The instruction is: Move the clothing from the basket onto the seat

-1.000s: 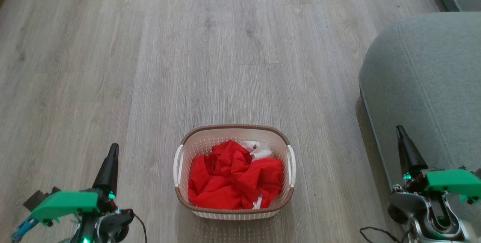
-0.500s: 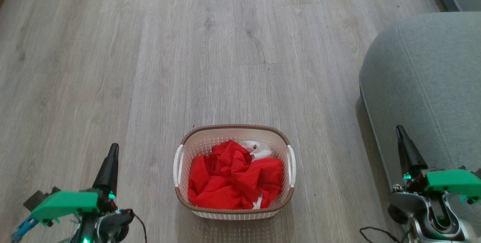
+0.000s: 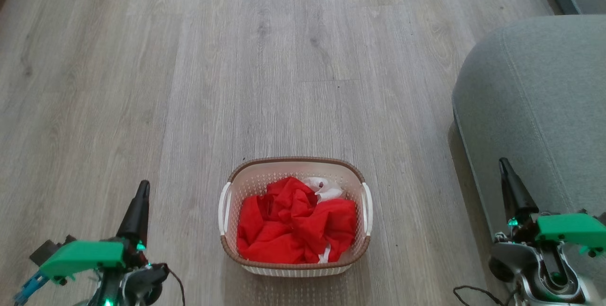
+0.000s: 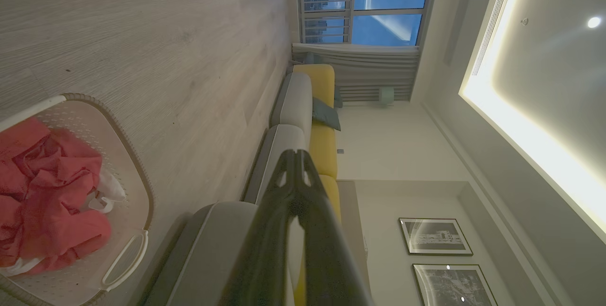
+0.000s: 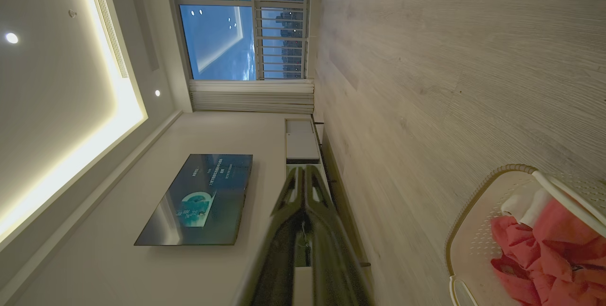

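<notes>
Low centre of the head view, the basket (image 3: 296, 159) sits on the wood floor (image 3: 284, 59). The clothing (image 3: 293, 228) is heaped inside it: red folds, with a scrap of white poking out at the pile's upper right. The seat (image 3: 535, 107) runs along the right edge, apart from the basket. Lower left, the left gripper (image 3: 143, 186) points up the frame, fingers pressed together, holding nothing. Lower right, the right gripper (image 3: 503, 164) stands against the seat's edge, likewise closed and empty.
</notes>
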`<state>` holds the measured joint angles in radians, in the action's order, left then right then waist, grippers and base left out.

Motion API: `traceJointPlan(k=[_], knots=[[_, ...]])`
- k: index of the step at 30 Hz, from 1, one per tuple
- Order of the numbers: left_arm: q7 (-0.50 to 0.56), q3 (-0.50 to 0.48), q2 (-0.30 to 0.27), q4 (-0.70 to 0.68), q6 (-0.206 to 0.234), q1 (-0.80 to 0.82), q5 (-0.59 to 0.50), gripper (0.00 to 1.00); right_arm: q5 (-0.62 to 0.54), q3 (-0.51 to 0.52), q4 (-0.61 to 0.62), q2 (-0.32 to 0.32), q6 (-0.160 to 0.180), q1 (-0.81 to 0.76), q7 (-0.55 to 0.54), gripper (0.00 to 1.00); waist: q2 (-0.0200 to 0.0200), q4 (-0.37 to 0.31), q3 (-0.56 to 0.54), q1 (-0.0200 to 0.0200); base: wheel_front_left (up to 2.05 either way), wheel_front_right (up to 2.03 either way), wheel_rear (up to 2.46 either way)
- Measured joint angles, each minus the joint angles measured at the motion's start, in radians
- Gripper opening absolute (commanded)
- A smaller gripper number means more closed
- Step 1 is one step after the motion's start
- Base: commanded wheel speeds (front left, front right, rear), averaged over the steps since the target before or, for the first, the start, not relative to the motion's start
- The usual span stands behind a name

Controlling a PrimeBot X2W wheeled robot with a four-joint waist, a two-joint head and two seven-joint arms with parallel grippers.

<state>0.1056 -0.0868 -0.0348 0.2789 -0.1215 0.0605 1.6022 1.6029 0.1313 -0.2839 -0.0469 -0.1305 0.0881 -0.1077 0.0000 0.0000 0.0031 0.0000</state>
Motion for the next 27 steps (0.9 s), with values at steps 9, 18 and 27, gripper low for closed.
traceJointPlan(k=[9, 18, 27], knots=[[0.0, 0.0, 0.0, 0.0, 0.0, 0.0, 0.0, 0.0, 0.0, 0.0, 0.0, 0.0, 0.0, 0.0, 0.0, 0.0, 0.0, 0.0, 0.0, 0.0, 0.0, 0.0, 0.0], [0.0, 0.0, 0.0, 0.0, 0.0, 0.0, 0.0, 0.0, 0.0, 0.0, 0.0, 0.0, 0.0, 0.0, 0.0, 0.0, 0.0, 0.0, 0.0, 0.0, 0.0, 0.0, 0.0], [-0.001, 0.001, 0.004, 0.041, 0.002, -0.021, 0.0, 1.0, 0.0, -0.004, -0.048, 0.005, 0.0, -0.012, 0.0, 1.0, 0.0, 0.0, 0.0, 0.0, 0.0, 0.0, 0.0]])
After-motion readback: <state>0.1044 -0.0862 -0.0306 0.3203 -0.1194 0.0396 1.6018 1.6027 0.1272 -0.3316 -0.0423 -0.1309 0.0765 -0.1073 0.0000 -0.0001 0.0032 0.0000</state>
